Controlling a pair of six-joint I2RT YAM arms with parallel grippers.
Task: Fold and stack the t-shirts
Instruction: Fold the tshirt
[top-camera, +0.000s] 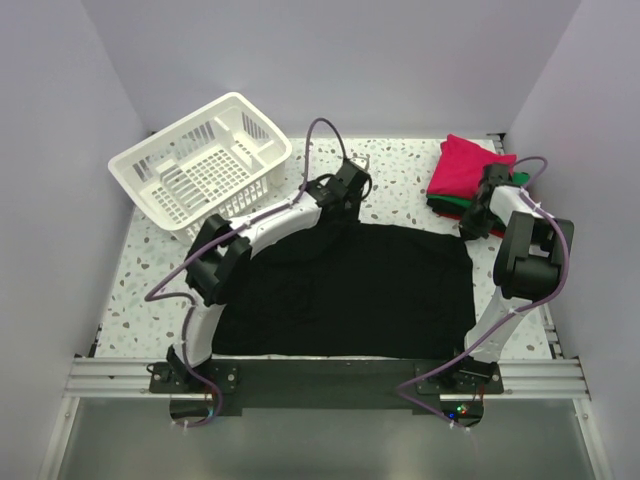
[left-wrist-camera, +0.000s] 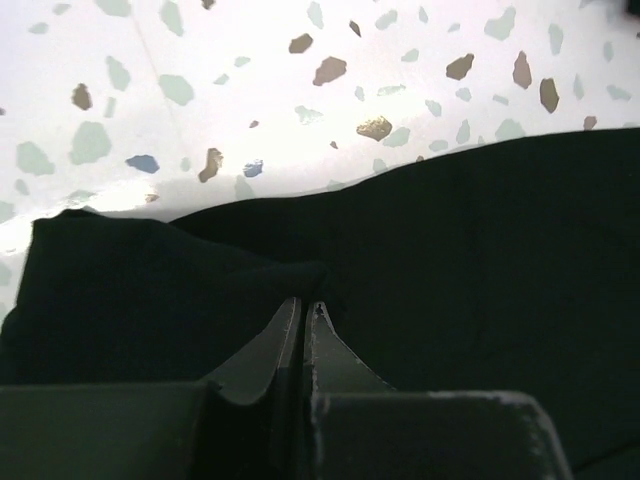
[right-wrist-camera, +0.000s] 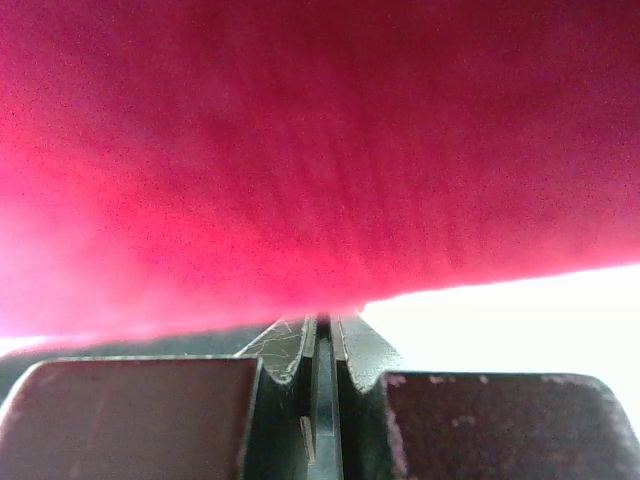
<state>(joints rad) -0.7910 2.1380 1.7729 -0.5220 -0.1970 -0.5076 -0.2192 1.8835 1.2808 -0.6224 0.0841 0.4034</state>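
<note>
1. Left claw (left-wrist-camera: 303, 308) is closed, its tips pinching a puckered ridge at the far edge of the black t-shirt (top-camera: 350, 290).
2. That shirt is plain and dark and lies spread flat across the middle of the table (top-camera: 140, 290).
3. Right claw (right-wrist-camera: 322, 320) has its jaws together, with the tips at the far right corner of the black t-shirt; I cannot tell whether any cloth is caught.
4. The pink shirt tops a folded stack in the far right corner, with a green t-shirt (top-camera: 452, 203) showing beneath it.

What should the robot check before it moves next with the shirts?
1. Left gripper shut on the large plain black cloth t-shirt at its far edge: ok.
2. Black t-shirt spread out on the speckled table: ok.
3. Right gripper clear of the folded magenta-pink cloth t-shirt: cannot tell; it is shut, right beside the cloth.
4. White slatted plastic basket apart from the black t-shirt: ok.
</note>
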